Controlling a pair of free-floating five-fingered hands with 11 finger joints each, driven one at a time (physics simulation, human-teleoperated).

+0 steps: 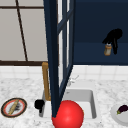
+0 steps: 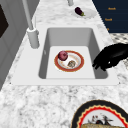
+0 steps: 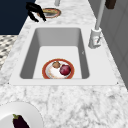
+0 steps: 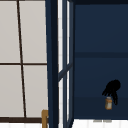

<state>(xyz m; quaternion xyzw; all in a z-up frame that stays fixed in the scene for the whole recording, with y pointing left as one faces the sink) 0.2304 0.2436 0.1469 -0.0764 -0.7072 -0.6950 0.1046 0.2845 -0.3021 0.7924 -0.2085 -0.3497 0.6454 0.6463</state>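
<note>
Fingers of the right hand (image 4: 113, 88) curl down, open around the top of a small jar (image 4: 108, 103) standing beneath: likely light, rigid, smooth, breakable; best gripped round the body.

Two hands are being shown, the left hand (image 1: 39, 104) and the right hand (image 1: 113, 35). Both are being drawn plain black, smooth, shaped like people's hands.

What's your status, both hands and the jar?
Right hand up inside the open cabinet, open at a small jar, not gripping it. Left hand idle, curled, at the sink's left rim. Open cabinet door hangs over the sink.
</note>
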